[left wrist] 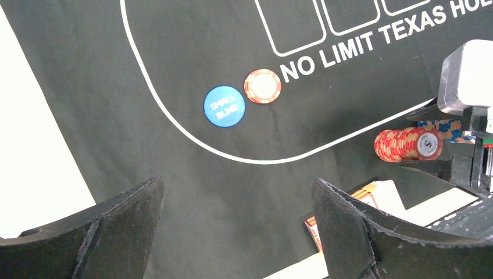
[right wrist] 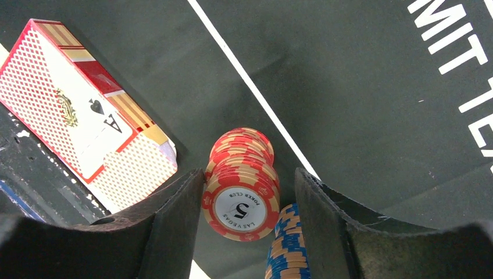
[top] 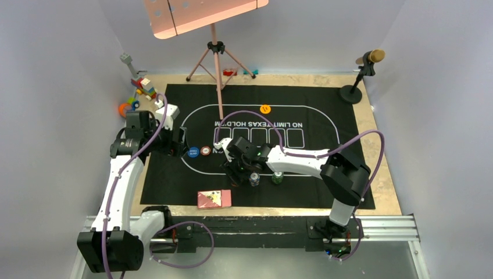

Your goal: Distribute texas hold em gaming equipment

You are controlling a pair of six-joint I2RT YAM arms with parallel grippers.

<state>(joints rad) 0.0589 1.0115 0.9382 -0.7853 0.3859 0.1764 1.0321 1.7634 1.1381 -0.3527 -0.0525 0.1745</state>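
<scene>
My right gripper [right wrist: 250,174] [top: 235,173] is open, its jaws down on either side of a standing stack of red chips [right wrist: 241,192], the left finger against it. A blue-and-tan chip stack [right wrist: 288,244] stands just inside the right finger. The pink-red card box [right wrist: 87,116] [top: 214,199] lies at the mat's near edge. My left gripper [left wrist: 238,221] [top: 180,142] is open and empty above the mat. A blue "small blind" disc [left wrist: 224,106] and a single red chip [left wrist: 262,86] lie beyond it. An orange disc [top: 265,108] lies at the far side. A green stack [top: 278,177] stands right of my right gripper.
The black felt mat [top: 325,104] covers the table. A pink stand's tripod [top: 216,58] sits at the back centre, its pole reaching over the mat. A microphone on a stand [top: 357,81] is back right. Toy blocks [top: 142,90] are back left.
</scene>
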